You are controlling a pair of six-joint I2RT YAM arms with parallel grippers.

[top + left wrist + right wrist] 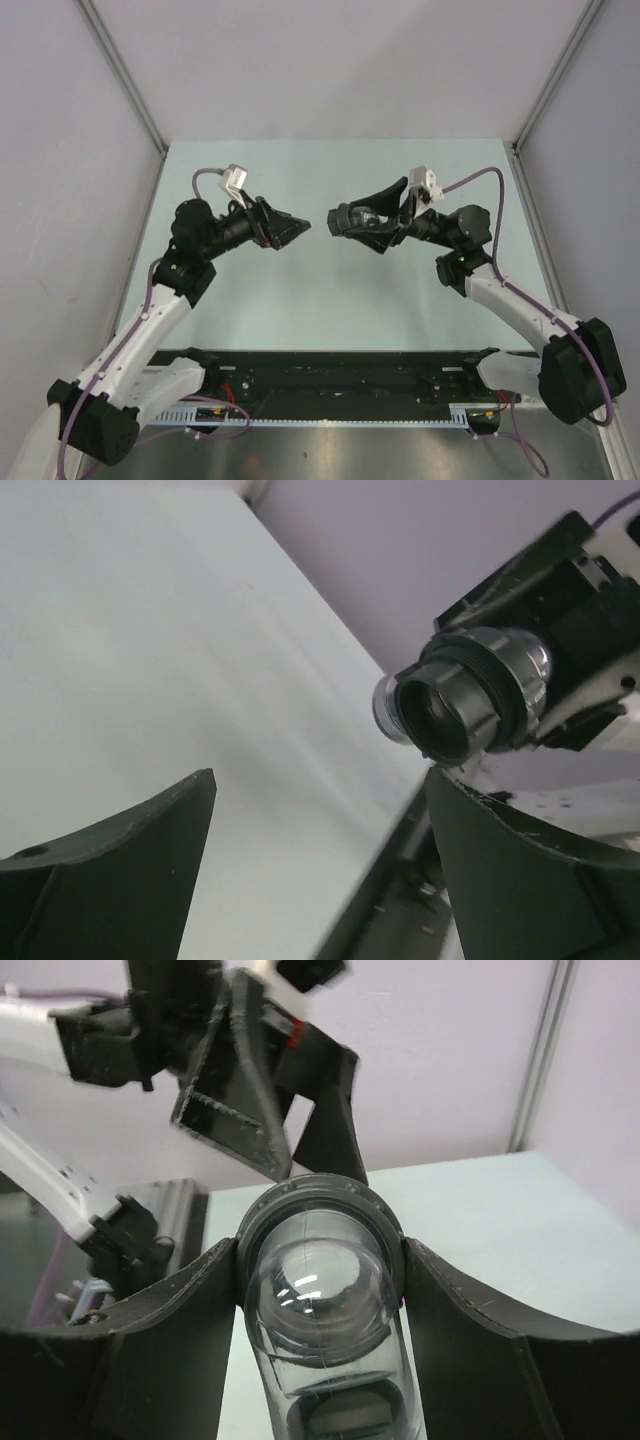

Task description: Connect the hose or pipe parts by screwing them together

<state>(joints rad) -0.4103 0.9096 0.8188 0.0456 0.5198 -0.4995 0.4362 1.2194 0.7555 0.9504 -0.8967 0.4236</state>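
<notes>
My right gripper [320, 1252] is clamped on the grey-silver cylinder [320, 1345], with one finger pressed against each side of its glassy, ribbed body. The cylinder lies roughly level in my grip and sticks out past my fingertips toward my other arm. On its free end sits the black ring nut [320, 1203], touching the cylinder all the way round. I cannot tell how far it is threaded on. From my left wrist I look into the dark open bore of that end.

My left gripper [320, 780] stands wide, its two fingers [130, 855] far apart with nothing between them. It points at the nut end of the cylinder, near it but apart, with a gap of air between my left tips and the ring.

Both grippers hang above the worktop [330, 310], almost tip to tip. They are over its middle, about halfway between its left and right edges and somewhat closer to the far edge than the near one. Neither fitting touches the worktop. Pale walls [330, 60] stand along its far and side edges.
</notes>
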